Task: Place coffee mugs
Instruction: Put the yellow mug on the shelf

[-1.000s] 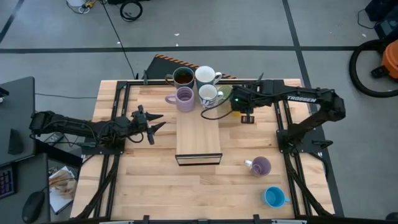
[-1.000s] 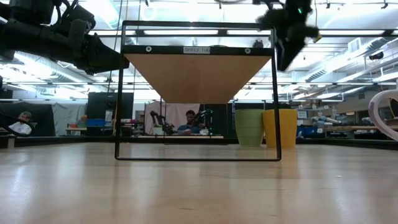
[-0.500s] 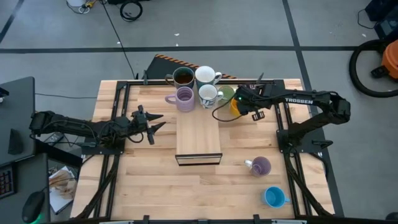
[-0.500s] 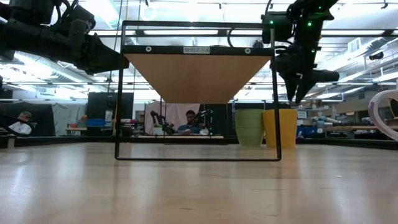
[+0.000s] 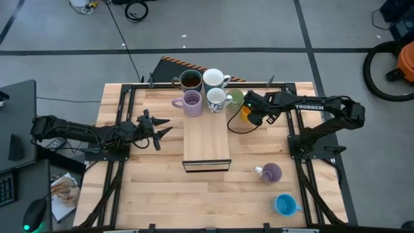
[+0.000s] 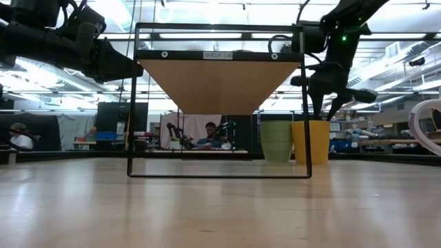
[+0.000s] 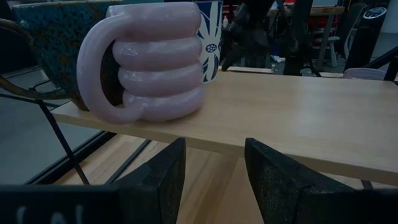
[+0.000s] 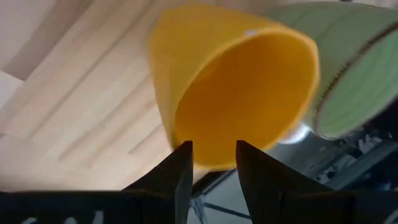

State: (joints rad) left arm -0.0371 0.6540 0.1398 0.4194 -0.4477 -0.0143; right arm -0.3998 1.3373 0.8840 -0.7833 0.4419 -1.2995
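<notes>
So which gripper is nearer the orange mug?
Right. The right gripper hovers directly over the orange mug, fingers open above its rim. The left gripper waits across the shelf, well away.

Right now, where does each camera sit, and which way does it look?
High: above the table, looking straight down; both arms, left claw open, right claw over the orange mug.
Low: at tabletop height, looking level under the shelf; both arms enter from above.
Left wrist: looks past its fingers at the purple mug.
Right wrist: looks down past its fingers into the orange mug.
Shared: the orange and green mug show in low and right wrist views.
</notes>
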